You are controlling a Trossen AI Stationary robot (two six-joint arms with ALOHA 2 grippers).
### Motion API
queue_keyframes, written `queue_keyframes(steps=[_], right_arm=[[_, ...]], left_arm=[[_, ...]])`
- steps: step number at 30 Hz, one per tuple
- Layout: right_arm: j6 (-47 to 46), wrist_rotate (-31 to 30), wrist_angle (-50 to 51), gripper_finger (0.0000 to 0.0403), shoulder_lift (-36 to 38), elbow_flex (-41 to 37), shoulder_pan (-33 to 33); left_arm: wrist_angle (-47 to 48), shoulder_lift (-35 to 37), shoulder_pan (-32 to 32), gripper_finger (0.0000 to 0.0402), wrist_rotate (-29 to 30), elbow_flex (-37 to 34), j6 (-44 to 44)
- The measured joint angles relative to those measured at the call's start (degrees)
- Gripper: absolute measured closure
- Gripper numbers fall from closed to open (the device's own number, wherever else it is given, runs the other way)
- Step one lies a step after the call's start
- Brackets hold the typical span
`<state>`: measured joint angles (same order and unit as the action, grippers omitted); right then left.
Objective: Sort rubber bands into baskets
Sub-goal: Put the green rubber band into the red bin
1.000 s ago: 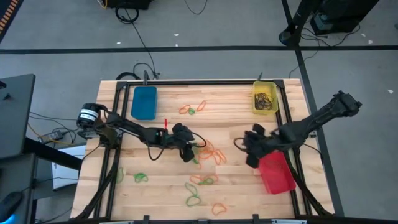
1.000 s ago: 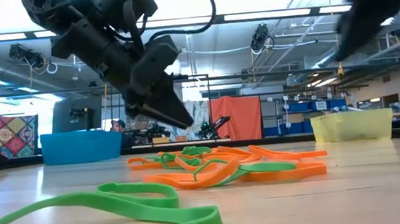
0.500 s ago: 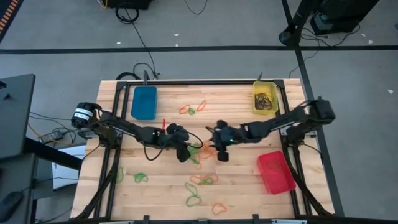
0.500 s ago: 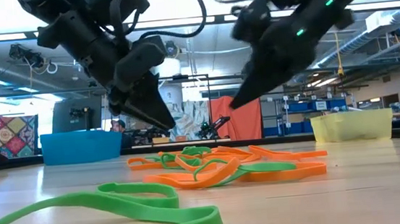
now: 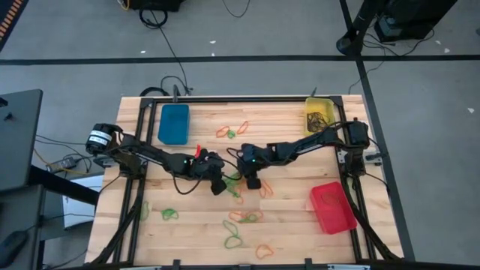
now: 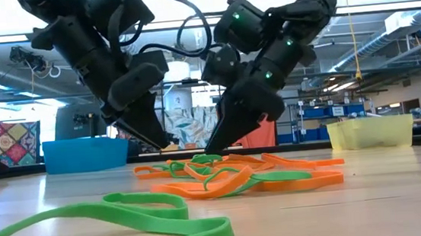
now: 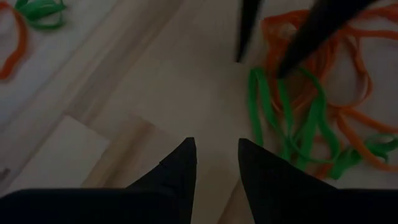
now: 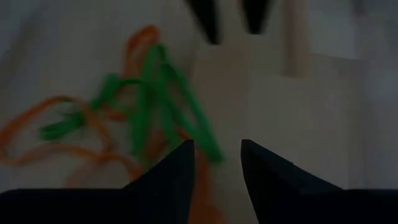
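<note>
Wood planks in a pale finish make up the desk (image 5: 187,225), framed by black rails, on a grey floor crossed by dark tape lines and black cables. Beyond the desk, the low view shows a workshop with ceiling strip lights, an orange panel (image 6: 258,133), a patchwork hanging (image 6: 15,143) and blue bins on far shelving; the letters "TRO" can be read on the right arm.

Landmark: the central tangle of rubber bands (image 5: 251,184), orange and green, lying mid-desk. Left claw (image 5: 218,180) is just beside the tangle on its left, tips low over the wood, fingers a little apart and holding nothing (image 7: 214,163). Right claw (image 5: 252,180) reaches in over the tangle from the right, fingers likewise parted with nothing between them (image 8: 217,163), tips just above the bands (image 6: 217,144).

Blue basket (image 5: 173,124) sits up and left of the tangle, the yellow basket (image 5: 319,118) up and right with dark bands inside, the red basket (image 5: 332,208) down and right. Loose bands lie above the tangle (image 5: 232,131) and below it towards the front edge (image 5: 244,219), with one green loop (image 5: 169,215) far down-left.
</note>
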<state>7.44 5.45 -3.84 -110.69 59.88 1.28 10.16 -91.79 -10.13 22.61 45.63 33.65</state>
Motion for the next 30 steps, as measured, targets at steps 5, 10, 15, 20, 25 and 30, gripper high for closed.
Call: queue_keyframes(steps=[5, 10, 15, 20, 25, 30], right_arm=[[1.7, -0.2, -0.3, 0.0256, 0.0, 0.1, 0.3], [2.1, 0.2, -1.4, 0.0257, -1.7, 0.1, 1.0], [2.9, 2.1, -1.6, 0.0263, -2.9, 0.1, 1.6], [3.1, 2.1, -2.1, 0.0305, -2.8, 0.1, 1.6], [3.4, 2.5, -2.6, 0.039, -2.7, 0.1, 1.0], [-0.6, -3.3, -1.4, 0.0396, -0.7, 0.1, -0.6]], left_arm=[[0.1, 0.0, 0.0, 0.0277, 0.5, 0.0, -0.2], [0.2, 0.0, 0.0, 0.0277, 0.8, 0.0, -0.3], [0.5, 0.0, 0.0, 0.0277, 0.8, 0.0, -0.2], [0.1, 0.0, 0.0, 0.0277, 0.9, 0.0, -0.2], [0.0, 0.0, 0.0, 0.0277, 1.0, 0.0, -0.2], [0.3, 0.0, 0.0, 0.0277, 1.0, 0.0, -0.3]])
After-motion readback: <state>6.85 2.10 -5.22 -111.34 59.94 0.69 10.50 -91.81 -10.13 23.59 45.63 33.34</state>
